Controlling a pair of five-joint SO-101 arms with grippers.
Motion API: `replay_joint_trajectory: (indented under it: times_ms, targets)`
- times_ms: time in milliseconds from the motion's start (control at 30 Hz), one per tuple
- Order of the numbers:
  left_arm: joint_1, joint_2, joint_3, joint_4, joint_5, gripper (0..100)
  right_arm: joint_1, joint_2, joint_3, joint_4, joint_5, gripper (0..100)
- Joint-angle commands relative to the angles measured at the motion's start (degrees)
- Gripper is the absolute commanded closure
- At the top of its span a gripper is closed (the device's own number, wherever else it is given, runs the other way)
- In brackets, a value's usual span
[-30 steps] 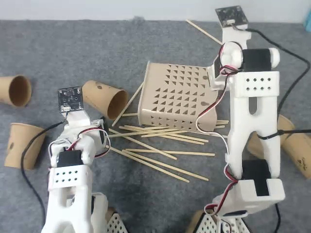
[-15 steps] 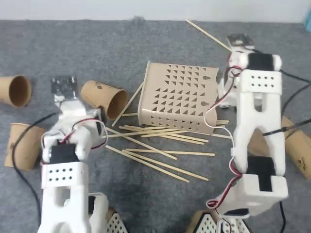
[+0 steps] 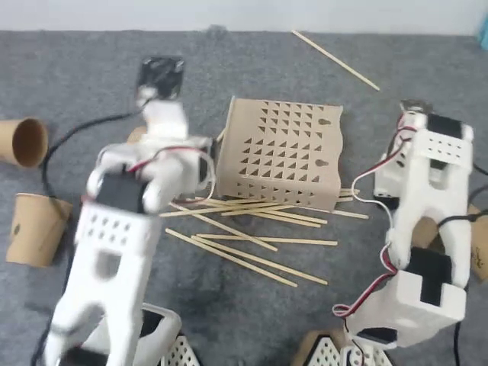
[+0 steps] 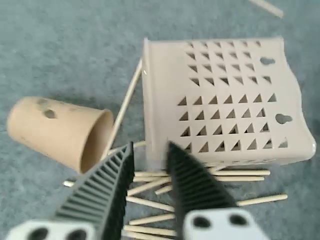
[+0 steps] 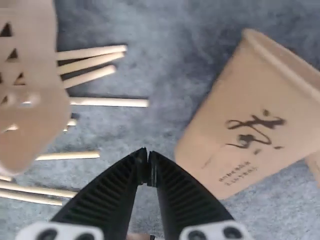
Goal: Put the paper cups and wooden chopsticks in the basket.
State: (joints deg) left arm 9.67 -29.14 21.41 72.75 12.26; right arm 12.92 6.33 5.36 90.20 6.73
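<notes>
On the high view, my left arm (image 3: 122, 221) stretches forward over the grey mat (image 3: 76, 69). Its wrist sits just beside the left edge of the basket (image 3: 278, 152), which lies tipped on its side mid-table. My right arm (image 3: 431, 183) is folded back at the right, apart from the basket. Loose wooden chopsticks (image 3: 244, 232) fan across the mat in front of the basket. One stray chopstick (image 3: 335, 49) lies well behind it. Two paper cups (image 3: 24, 141) lie near the left edge, with open mat between them and my arm.

On the left wrist view, the left gripper (image 4: 150, 162) hangs over the chopsticks at the basket's edge. Its jaws are parted by a narrow gap and I see the basket's left edge between them. A tipped cup (image 4: 57, 130) lies just beside it, mouth toward the gripper. A leaning chopstick (image 4: 127, 97) runs between that cup and the basket wall.

On the right wrist view, the right gripper (image 5: 147, 162) points down at bare mat, jaws pressed together and empty. A printed cup (image 5: 245, 135) lies on its side just beside it. Chopstick ends (image 5: 90, 62) and the basket's corner are on the other side.
</notes>
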Motion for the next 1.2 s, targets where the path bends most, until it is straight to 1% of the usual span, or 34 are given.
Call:
replay_joint_trajectory:
  times_ms: [0,133,300,433,1167]
  targets:
    - [2.4,9.9,-7.7,0.1,0.9,99,2.1,-3.9,1.3,-1.6,1.1,99.1]
    - [5.0,19.4,-12.2,-0.2,0.9,99,1.9,-3.9,4.3,-3.7,0.4,99.1]
    - [6.0,30.4,-12.8,-7.4,1.0,99,1.8,-3.9,5.0,-4.6,0.4,99.1]
    - [5.5,35.7,-12.9,-11.2,1.0,99,1.8,-3.9,5.0,-4.6,0.4,99.1]
    - [-11.2,37.0,-12.4,-12.2,0.5,99,1.7,-4.0,4.7,-4.1,0.4,99.1]
